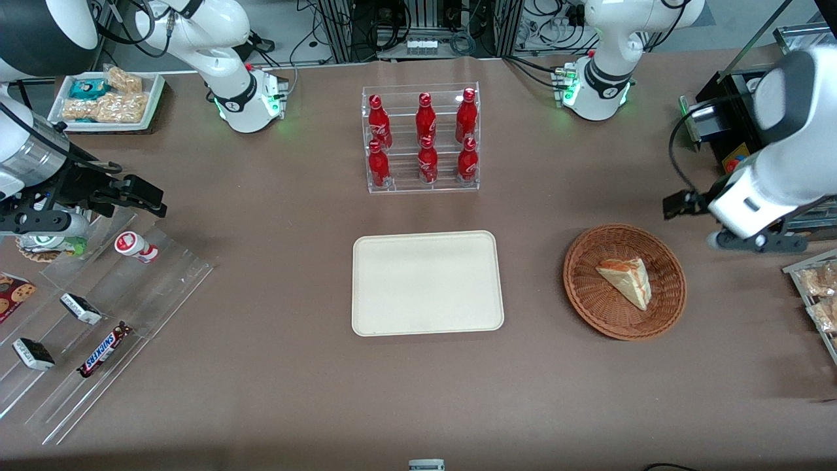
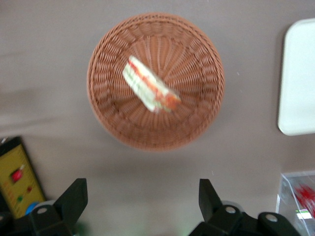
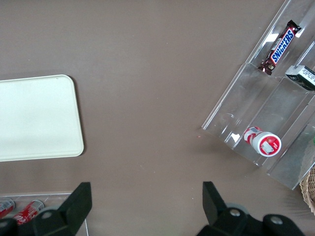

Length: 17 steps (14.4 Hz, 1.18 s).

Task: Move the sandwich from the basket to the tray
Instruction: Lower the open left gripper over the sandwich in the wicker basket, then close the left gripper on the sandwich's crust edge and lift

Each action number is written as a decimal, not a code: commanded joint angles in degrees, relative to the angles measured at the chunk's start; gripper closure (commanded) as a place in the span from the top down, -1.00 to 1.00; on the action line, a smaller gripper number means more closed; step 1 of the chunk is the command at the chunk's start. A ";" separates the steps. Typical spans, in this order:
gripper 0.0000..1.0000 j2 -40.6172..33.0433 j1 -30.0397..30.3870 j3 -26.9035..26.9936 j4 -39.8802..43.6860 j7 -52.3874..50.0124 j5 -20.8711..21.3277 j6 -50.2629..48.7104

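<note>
**A:** ok so where's the sandwich (image 1: 626, 281) sitting right now?

**B:** in the basket (image 1: 588, 297), lying on its side roughly in the middle. The wrist cam shows the orange-red and green filling along its cut edge. Nothing is touching it.

**A:** and the gripper (image 2: 142, 204)?

**B:** up in the air, above the table next to the basket toward the working arm's end, not over the sandwich itself. Its fingers (image 2: 74, 196) are spread wide apart with nothing between them, just brown table (image 1: 261, 392) underneath.

**A:** tray?

**B:** the tray (image 1: 427, 282) is mid-table, bare cream surface, beside the basket but apart from it. A clear rack of red bottles (image 1: 424, 137) stands farther from the front camera than the tray.
</note>
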 commanded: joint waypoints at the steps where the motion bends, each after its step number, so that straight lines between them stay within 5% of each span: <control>1: 1.00 -0.81 0.46 0.03 -9.55 -1.86 0.75 11.46; 6: 1.00 0.86 1.16 0.03 -20.99 -14.22 1.19 31.43; 13: 1.00 8.50 0.37 -0.23 -20.21 -50.70 1.19 42.25; 17: 0.95 13.25 0.37 -0.50 -19.51 -56.45 0.92 43.75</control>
